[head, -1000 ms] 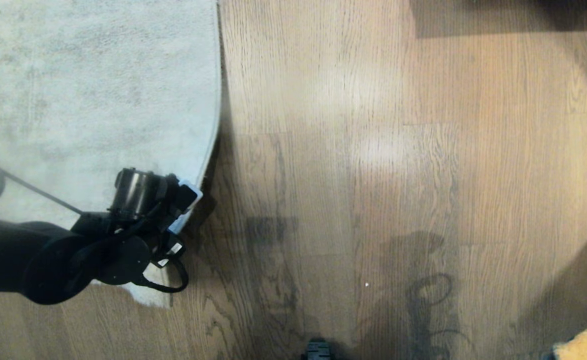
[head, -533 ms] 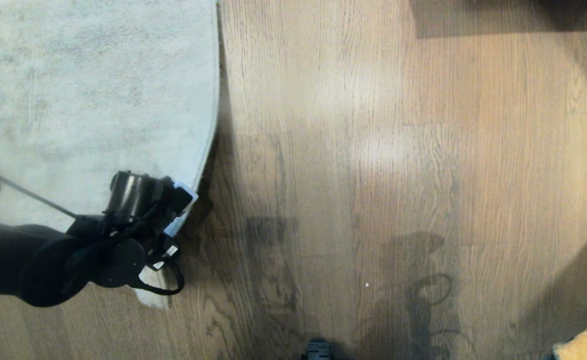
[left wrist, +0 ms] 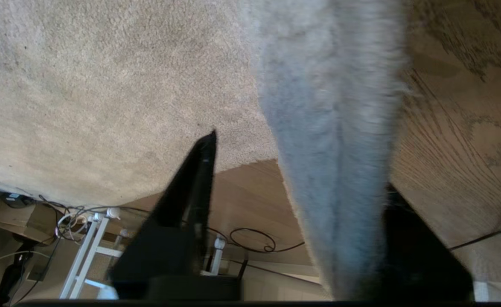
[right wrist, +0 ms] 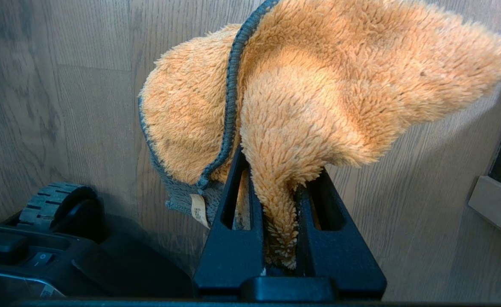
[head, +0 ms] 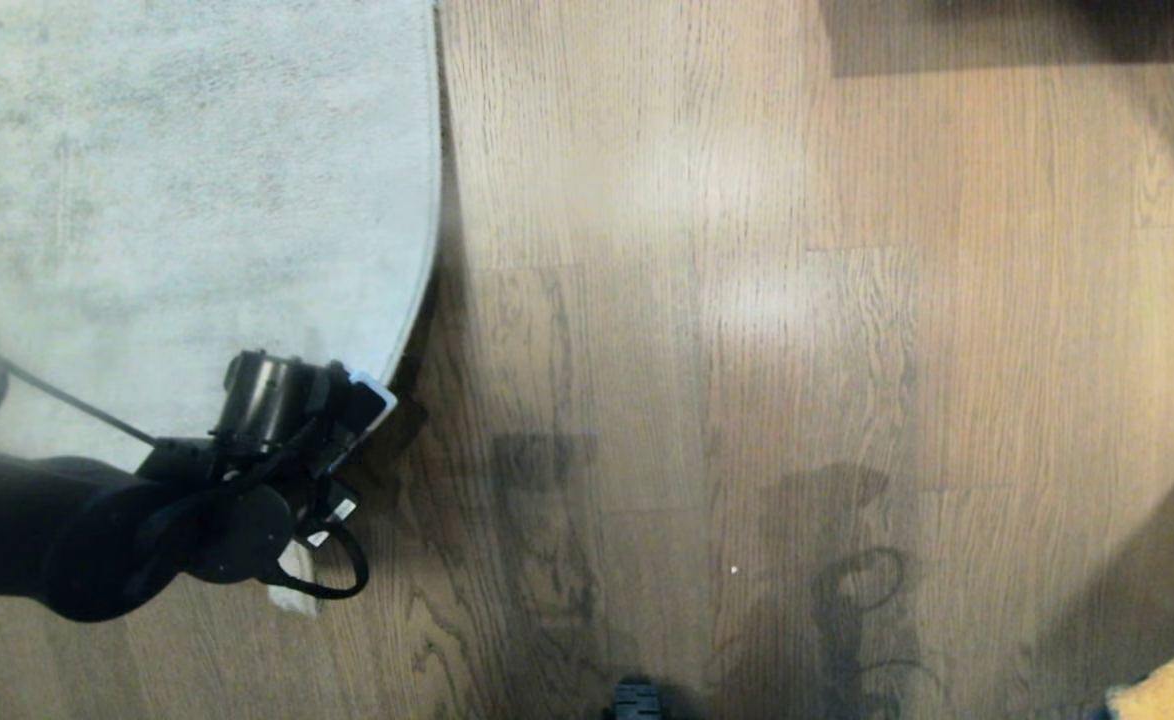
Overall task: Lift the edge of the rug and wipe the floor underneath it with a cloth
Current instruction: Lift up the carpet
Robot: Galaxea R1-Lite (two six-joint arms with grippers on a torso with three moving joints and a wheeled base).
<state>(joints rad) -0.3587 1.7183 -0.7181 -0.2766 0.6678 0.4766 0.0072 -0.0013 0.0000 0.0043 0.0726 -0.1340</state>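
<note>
The light grey short-pile rug edge (left wrist: 336, 179) lies between the left gripper (left wrist: 293, 170)'s half-closed fingers; slippage is risked if lifted before pinching. The orange fluffy cloth (right wrist: 301, 102) is clamped by the right gripper (right wrist: 276, 200).

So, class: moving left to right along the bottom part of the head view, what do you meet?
left gripper at the rug edge → bare floor → the cloth in the corner.
</note>
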